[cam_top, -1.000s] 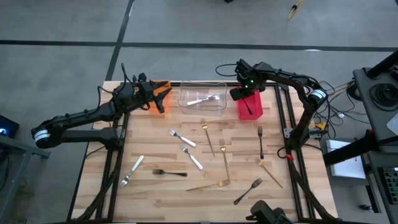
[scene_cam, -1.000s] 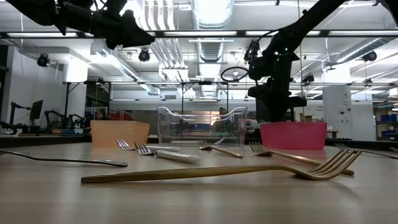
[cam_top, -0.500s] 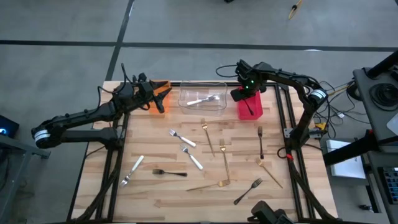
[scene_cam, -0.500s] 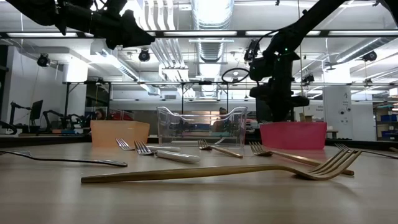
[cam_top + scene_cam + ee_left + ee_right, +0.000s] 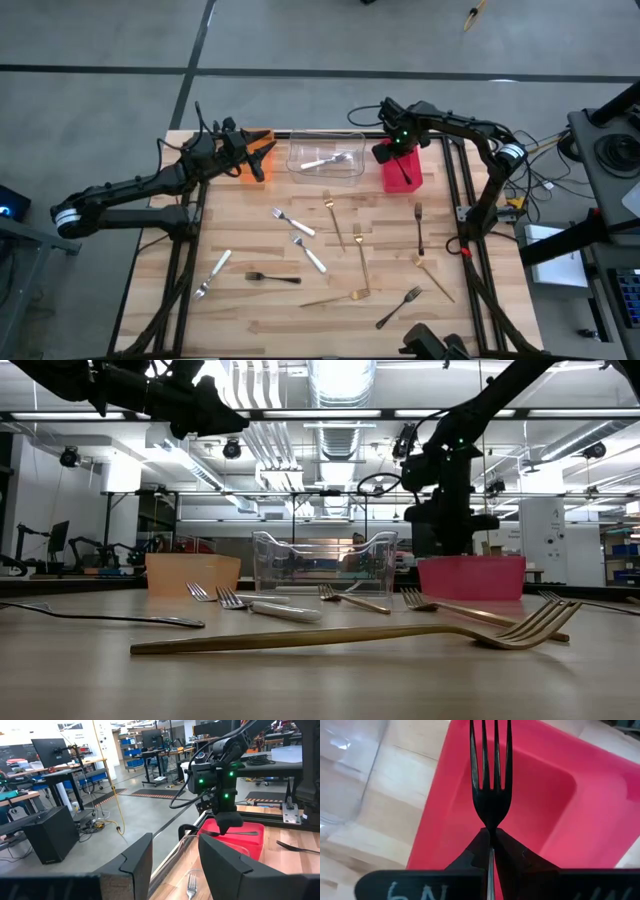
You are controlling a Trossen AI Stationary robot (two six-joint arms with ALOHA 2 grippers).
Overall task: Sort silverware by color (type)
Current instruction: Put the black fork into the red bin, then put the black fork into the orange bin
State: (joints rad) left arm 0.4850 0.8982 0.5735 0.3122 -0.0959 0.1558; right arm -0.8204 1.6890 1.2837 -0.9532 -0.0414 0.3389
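Above the red rectangular plastic bin [image 5: 401, 170] at the far edge of the pale wooden bench [image 5: 250, 320]: right end effector [image 5: 396, 152], pressed together on the neck of a slim black metal fork [image 5: 490, 780], tines over the bin's hollow. Best practice, by judgement: centred over the opening, lowered inside the walls before release, clear of the near rim. Left end effector [image 5: 252, 160]: over the orange plastic bin [image 5: 259, 138], fingers [image 5: 131, 865] spread, holding nothing. Alongside: clear plastic bin [image 5: 326, 153], already holding silver pieces. Loose on the bench: gold forks [image 5: 362, 258], silver-and-white forks [image 5: 292, 222], further black forks [image 5: 272, 277]. Obstruction: none apparent beneath the held fork; clear bin wall just beside.
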